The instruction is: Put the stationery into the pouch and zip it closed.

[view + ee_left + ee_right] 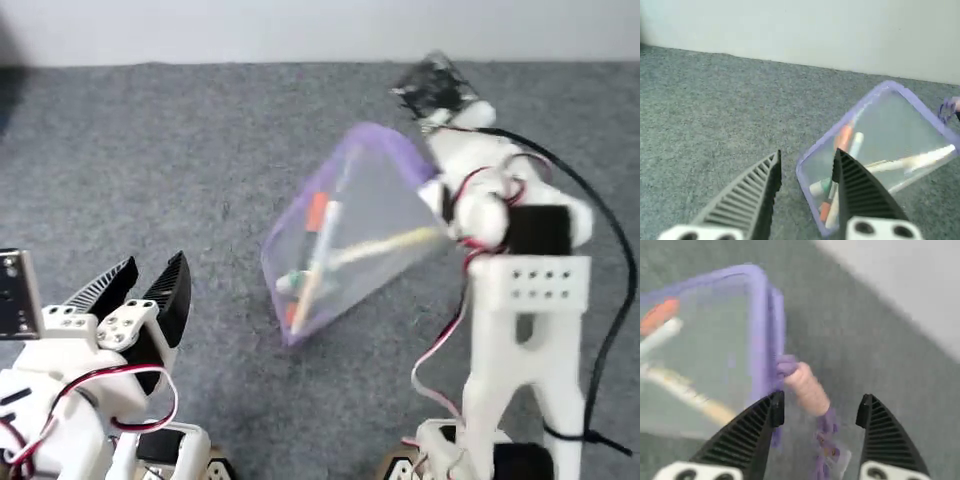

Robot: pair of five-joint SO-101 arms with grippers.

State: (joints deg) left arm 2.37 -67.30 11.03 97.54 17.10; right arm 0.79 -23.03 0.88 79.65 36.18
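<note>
The pouch (350, 225) was laid mid-surface (150, 150), with pens (315, 250) seen inside. The right pincer (821, 397) was held apart at its 3 o'clock edge, astride the zipper pull (807, 390), probably for zipping. The left pincer (155, 262), likewise parted, was parked at 8 o'clock, well clear.

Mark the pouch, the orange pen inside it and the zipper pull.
pouch (385, 190): high view, on a bare part of its clear side wall.
orange pen (843, 137): left wrist view, on its orange end.
zipper pull (807, 390): right wrist view, on the middle of its pink tube.
</note>
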